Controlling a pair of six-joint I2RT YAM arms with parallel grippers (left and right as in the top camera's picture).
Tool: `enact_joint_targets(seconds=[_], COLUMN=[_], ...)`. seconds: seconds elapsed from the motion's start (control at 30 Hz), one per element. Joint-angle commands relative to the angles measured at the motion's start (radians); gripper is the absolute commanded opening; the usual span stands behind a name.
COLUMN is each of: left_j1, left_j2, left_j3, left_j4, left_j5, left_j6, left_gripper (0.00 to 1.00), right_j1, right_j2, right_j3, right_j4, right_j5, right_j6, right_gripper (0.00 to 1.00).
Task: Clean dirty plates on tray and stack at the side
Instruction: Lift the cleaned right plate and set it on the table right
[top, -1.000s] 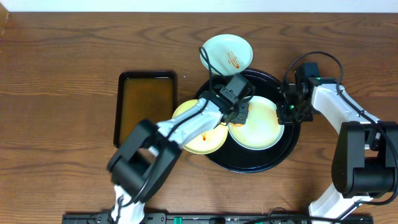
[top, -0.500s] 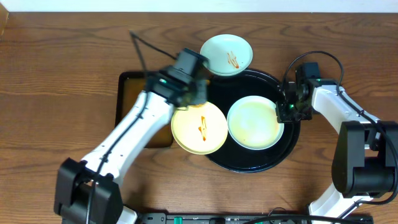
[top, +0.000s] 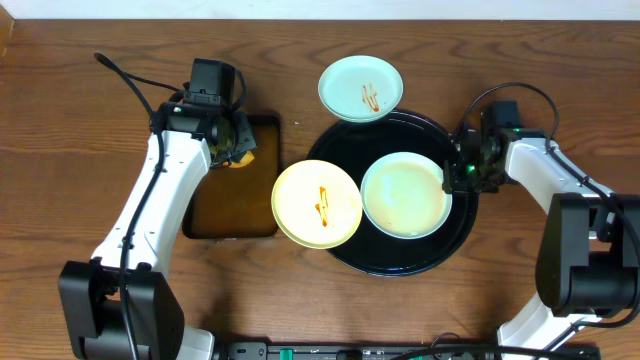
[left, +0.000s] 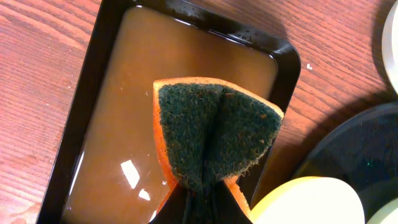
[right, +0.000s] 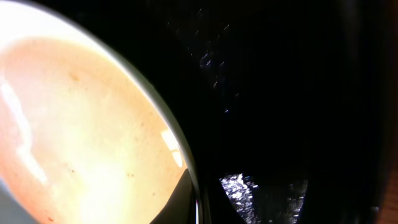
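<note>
Left tool (top: 235, 150), clamped on sponge (left: 211, 130), has left the plates (top: 317, 203) for the liquid tray (left: 90, 81) (re-wetting, probably); right tool (top: 462, 178), closed, touches the wiped plate (top: 405, 195) on the round tray (top: 400, 258).

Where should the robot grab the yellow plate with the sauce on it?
Pinch the thin rim of the yellow plate on its left side, coming from the left. Its right edge overlaps the tray beside the pale plate, so that side looks crowded.
</note>
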Motion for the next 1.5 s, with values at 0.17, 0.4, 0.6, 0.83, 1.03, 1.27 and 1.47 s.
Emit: enact_joint_targets(seconds=[0.17,0.4,0.6,0.83,1.03,1.27,1.47], left_j1=[0.001,0.002,0.002,0.001,0.002,0.002,0.002], left_j2=[-0.029,-0.029,-0.028,-0.028,-0.028,-0.028,-0.028], left_j3=[0.002,0.002,0.002,-0.001,-0.001,-0.001,-0.001], left_j4=[-0.003,-0.006,-0.005,-0.006,-0.006,-0.006,-0.006], left_j5=[-0.009,-0.009,-0.009,-0.009,-0.009,-0.009,-0.009], left_j6=[0.009,0.009,0.009,0.009,0.009,0.009,0.009], left_gripper=[0.07,0.08,0.08,0.08,0.08,0.08,0.08], right_j1=[-0.053,-0.032,0.086,0.325,0.5,0.506,0.491], right_j2=[-0.176,-0.288,-0.385,-0.401,-0.401,-0.401,-0.401], right_j3=[0.014,0.013,0.014,0.013,0.013,0.013,0.013], right_j4=[0.02,0.016,0.018,0.025,0.078,0.114,0.121], right_j5=[0.029,0.27,0.573,0.978,1.185,1.196,1.194], right_j6=[0.031,0.001,-0.01,-0.009,-0.01,-0.009,0.01], right_gripper=[0.01,0.01,0.01,0.01,0.01,0.01,0.01])
